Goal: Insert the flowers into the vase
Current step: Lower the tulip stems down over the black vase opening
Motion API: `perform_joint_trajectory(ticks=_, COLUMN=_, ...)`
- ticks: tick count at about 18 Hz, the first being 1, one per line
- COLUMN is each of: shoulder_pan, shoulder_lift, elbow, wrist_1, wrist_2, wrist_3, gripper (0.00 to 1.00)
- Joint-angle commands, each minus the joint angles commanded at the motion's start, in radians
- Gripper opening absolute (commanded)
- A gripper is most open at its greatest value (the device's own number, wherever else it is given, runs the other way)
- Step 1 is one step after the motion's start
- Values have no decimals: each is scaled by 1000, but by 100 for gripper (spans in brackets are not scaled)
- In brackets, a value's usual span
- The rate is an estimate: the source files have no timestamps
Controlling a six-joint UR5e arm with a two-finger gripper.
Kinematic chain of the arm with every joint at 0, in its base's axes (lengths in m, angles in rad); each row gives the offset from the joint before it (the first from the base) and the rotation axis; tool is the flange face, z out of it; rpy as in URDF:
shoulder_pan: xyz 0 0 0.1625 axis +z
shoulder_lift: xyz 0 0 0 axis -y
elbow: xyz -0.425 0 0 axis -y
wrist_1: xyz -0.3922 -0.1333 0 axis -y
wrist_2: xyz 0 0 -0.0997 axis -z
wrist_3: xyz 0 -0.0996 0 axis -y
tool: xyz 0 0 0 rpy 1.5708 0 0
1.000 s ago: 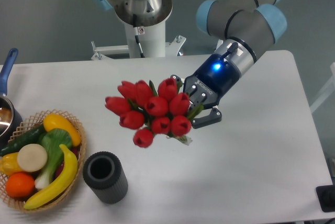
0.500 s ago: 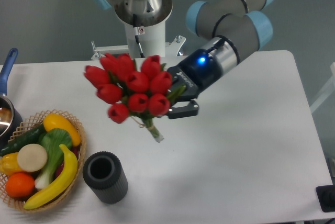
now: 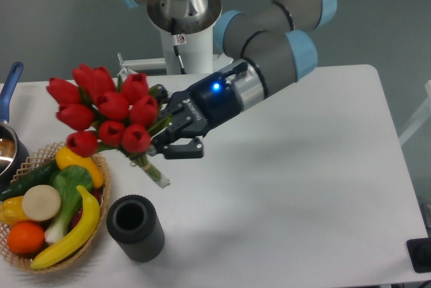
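The flowers (image 3: pixel 108 110), a bunch of red tulips with green leaves and a short bound stem, hang in the air at left, stem end pointing down and to the right. My gripper (image 3: pixel 165 136) is shut on the flowers just below the heads. The stem tip sits a little above and to the right of the vase (image 3: pixel 135 227), a dark grey ribbed cylinder standing upright near the front edge, its round mouth open and empty.
A wicker basket (image 3: pixel 101 170) of plastic fruit and vegetables stands left of the vase, partly under the tulip heads. A pot with a blue handle (image 3: pixel 9 86) sits at the far left edge. The arm's white base (image 3: pixel 185 46) rises at the back.
The arm has carried the flowers leftward over the last second, from table centre to above the basket and vase. The bunch has tilted more upright. The vase has not moved.
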Motion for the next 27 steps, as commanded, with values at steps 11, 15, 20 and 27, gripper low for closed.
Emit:
perform_joint_trajectory(ticks=11, shoulder_pan=-25, shoulder_lift=-49, elbow=60, wrist_1=0, wrist_2=-9, wrist_3=3, gripper=24)
perform_joint_trajectory(ticks=15, shoulder_pan=-38, shoulder_lift=-58, elbow=64, wrist_1=2, wrist_2=-9, wrist_3=3, gripper=21)
perform_joint_trajectory(ticks=20, shoulder_pan=-52, shoulder_lift=-115, elbow=101, wrist_1=2, wrist_2=-109, wrist_3=5, gripper=19)
perform_joint_trajectory(ticks=27, shoulder_pan=-54, shoulder_lift=-160, elbow=129, wrist_1=3, wrist_2=-113, wrist_3=43, gripper=19)
